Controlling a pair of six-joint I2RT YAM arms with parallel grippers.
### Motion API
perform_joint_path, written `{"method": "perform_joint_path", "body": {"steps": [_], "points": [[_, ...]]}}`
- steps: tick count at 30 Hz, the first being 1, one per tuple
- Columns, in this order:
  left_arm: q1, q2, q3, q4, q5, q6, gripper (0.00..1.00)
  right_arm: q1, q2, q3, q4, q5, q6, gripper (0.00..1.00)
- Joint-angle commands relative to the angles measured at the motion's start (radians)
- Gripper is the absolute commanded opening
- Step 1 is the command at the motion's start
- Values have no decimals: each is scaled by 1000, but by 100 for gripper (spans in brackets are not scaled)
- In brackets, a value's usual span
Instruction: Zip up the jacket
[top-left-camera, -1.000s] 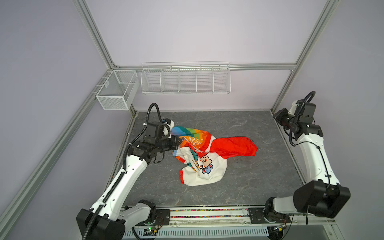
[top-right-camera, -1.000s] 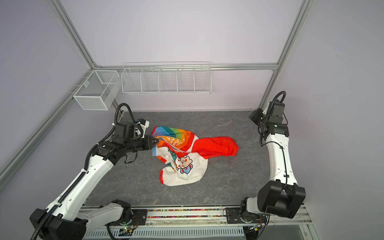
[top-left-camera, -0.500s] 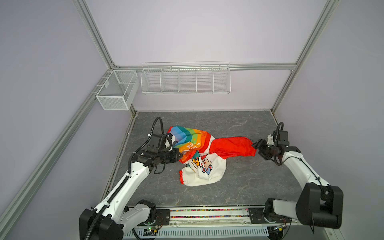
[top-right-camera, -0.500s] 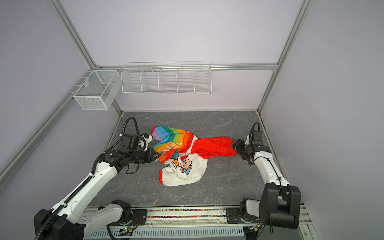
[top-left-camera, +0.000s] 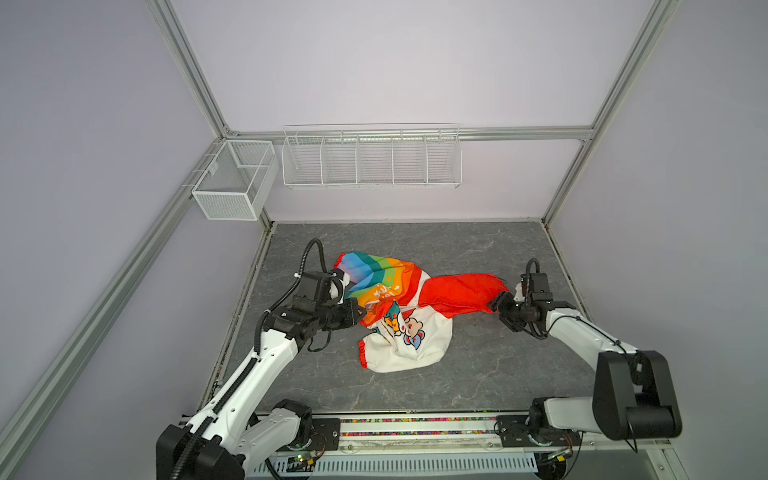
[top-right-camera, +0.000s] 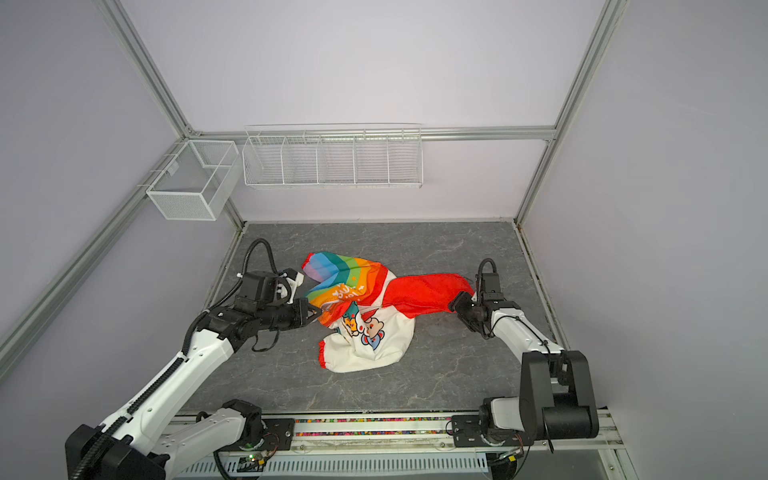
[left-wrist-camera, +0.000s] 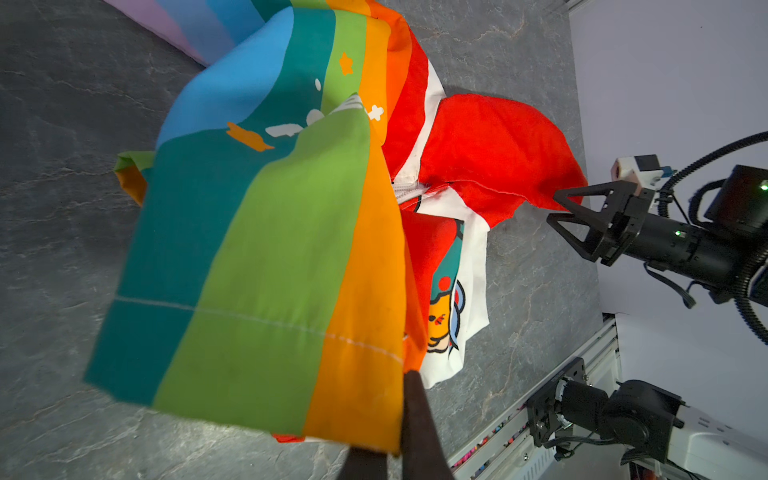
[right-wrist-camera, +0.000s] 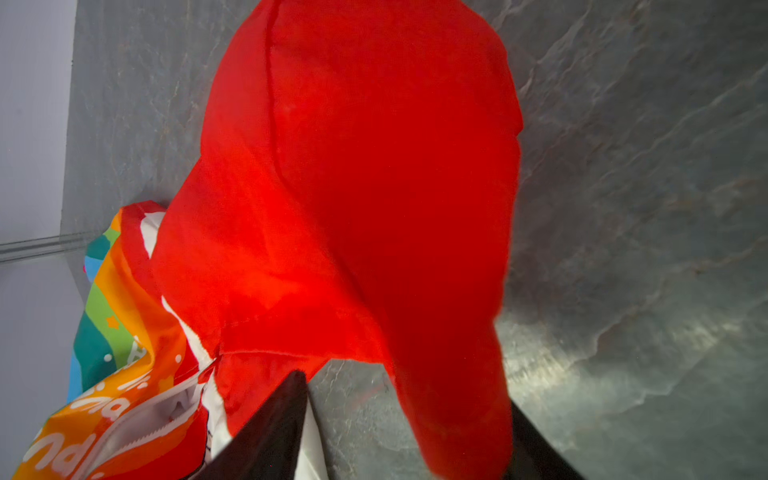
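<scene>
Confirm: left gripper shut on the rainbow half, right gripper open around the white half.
Wrong half: the right gripper is open around the red hood, as the right wrist view shows. The left gripper is shut on the rainbow half.

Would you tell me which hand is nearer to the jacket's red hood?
Right. The right hand, open, straddles the tip of the red hood; the left hand is shut on the rainbow hem, across the jacket.
</scene>
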Motion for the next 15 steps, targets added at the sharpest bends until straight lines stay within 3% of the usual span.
{"method": "perform_joint_path", "body": {"steps": [1, 4, 7, 15], "points": [[4, -12, -23, 9, 11, -6, 0, 7, 70, 46, 123, -8, 63, 50], [5, -12, -33, 12, 11, -6, 0, 10, 118, 94, 151, -37, 78, 26], [5, -9, -37, 9, 5, -3, 0, 8, 104, 137, 138, -46, 77, 10], [4, 27, -4, -31, -47, 22, 0, -106, -15, 314, -36, -29, 5, 7]]}}
